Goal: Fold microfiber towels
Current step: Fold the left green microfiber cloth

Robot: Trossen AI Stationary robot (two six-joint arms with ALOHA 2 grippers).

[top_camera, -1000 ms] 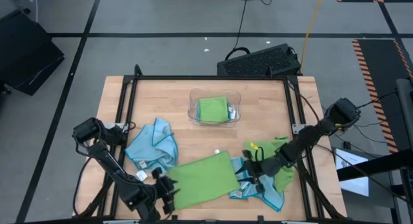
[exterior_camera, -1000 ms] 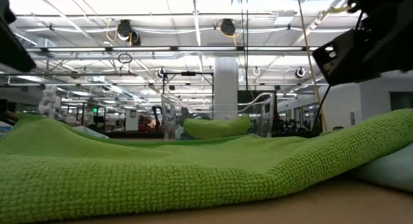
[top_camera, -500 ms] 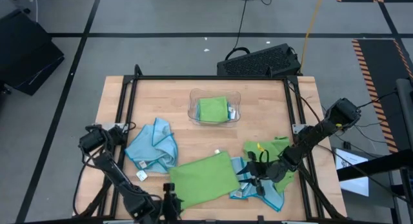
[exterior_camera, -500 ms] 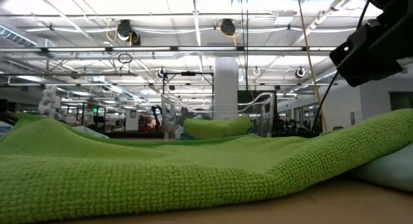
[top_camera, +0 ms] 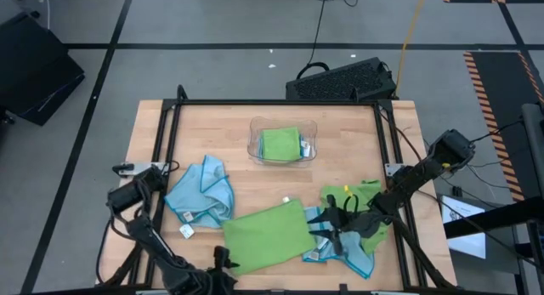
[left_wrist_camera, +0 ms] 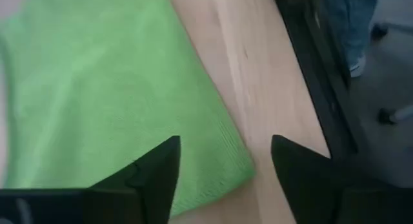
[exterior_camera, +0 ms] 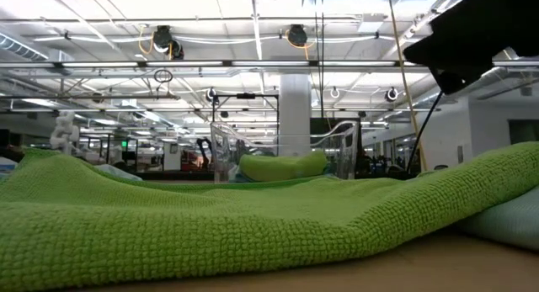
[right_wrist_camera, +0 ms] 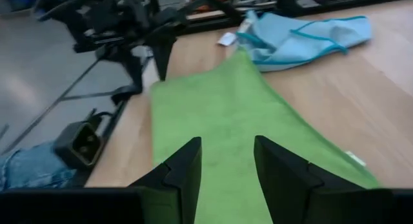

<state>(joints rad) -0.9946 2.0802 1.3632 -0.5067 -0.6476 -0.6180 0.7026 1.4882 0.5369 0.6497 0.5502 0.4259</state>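
A lime green towel [top_camera: 270, 235] lies spread flat on the table near its front edge, and its right edge rests on a light blue towel [exterior_camera: 505, 220]. My left gripper [left_wrist_camera: 222, 179] is open at the towel's near left corner [left_wrist_camera: 240, 173], with one finger on either side of the corner. It points slanting down, and whether it touches the cloth I cannot tell. My right gripper [right_wrist_camera: 226, 175] is open above the towel's right edge [top_camera: 313, 231], nearly level, with nothing between its fingers. It shows as a dark shape [exterior_camera: 472, 31] well above the cloth.
A crumpled light blue towel [top_camera: 200, 193] lies at the left. A heap of blue and green towels [top_camera: 357, 240] lies under my right arm. A clear tray [top_camera: 255, 150] holding a folded green towel [top_camera: 280, 144] stands at the far middle. Black frame rails [top_camera: 161, 159] run along the table's sides.
My left gripper has gone toward the table's near edge and down, and its wrist has rolled. It now stands at the green towel's near left corner. My right gripper has turned a little in place. The green towel has stayed flat where it was.
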